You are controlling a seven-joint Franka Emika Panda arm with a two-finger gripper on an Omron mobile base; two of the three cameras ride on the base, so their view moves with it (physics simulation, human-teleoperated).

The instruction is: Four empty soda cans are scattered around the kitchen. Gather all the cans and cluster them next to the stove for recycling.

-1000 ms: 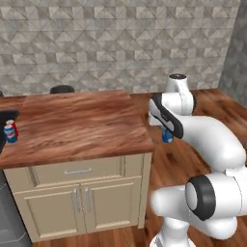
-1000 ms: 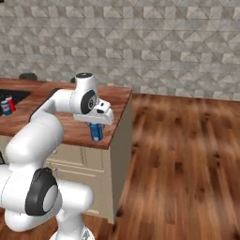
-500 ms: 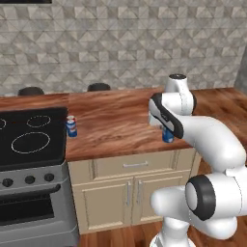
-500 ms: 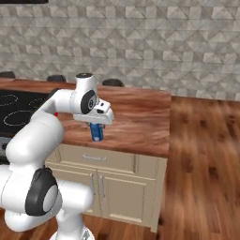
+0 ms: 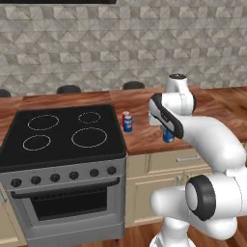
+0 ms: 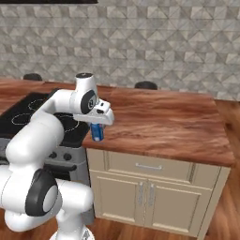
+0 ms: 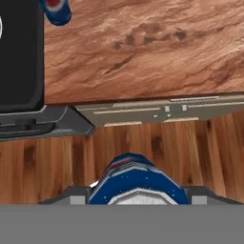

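no legible text, labels or numbers

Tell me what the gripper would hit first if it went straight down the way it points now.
Probably the wood floor, just in front of the cabinet. The gripper holds a blue can and seems to hang just off the counter edge, though depth is hard to judge.

a reddish-brown wood surface (image 5: 144,130) runs beside the stove (image 5: 62,132), over beige cabinets (image 6: 154,187). one blue soda can (image 5: 127,122) stands upright on it, just beside the stove's right edge. wood floor (image 7: 143,152) lies below.
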